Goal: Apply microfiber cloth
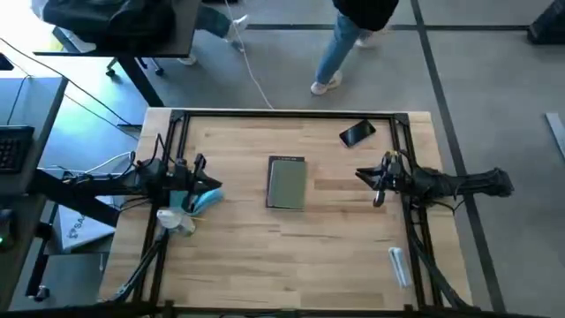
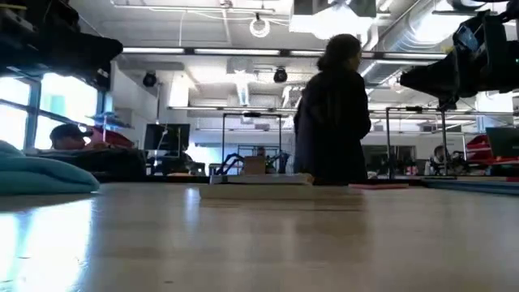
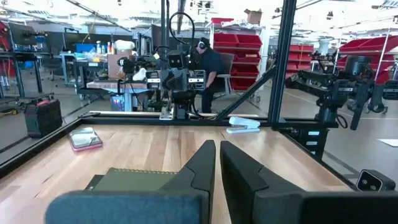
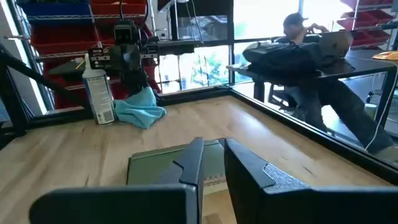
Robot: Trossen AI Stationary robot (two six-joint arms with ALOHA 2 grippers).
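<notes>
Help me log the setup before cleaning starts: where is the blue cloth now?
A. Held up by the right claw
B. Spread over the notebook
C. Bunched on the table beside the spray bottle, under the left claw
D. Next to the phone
C: the cloth lies bunched beside the spray bottle under the left claw, apart from the bare notebook.

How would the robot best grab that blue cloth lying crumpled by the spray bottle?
Probably from above, pinching a raised fold of the microfiber cloth: it lies bunched in a soft heap, offering ridges. The left tool hovers close, while the spray bottle crowds one side.
</notes>
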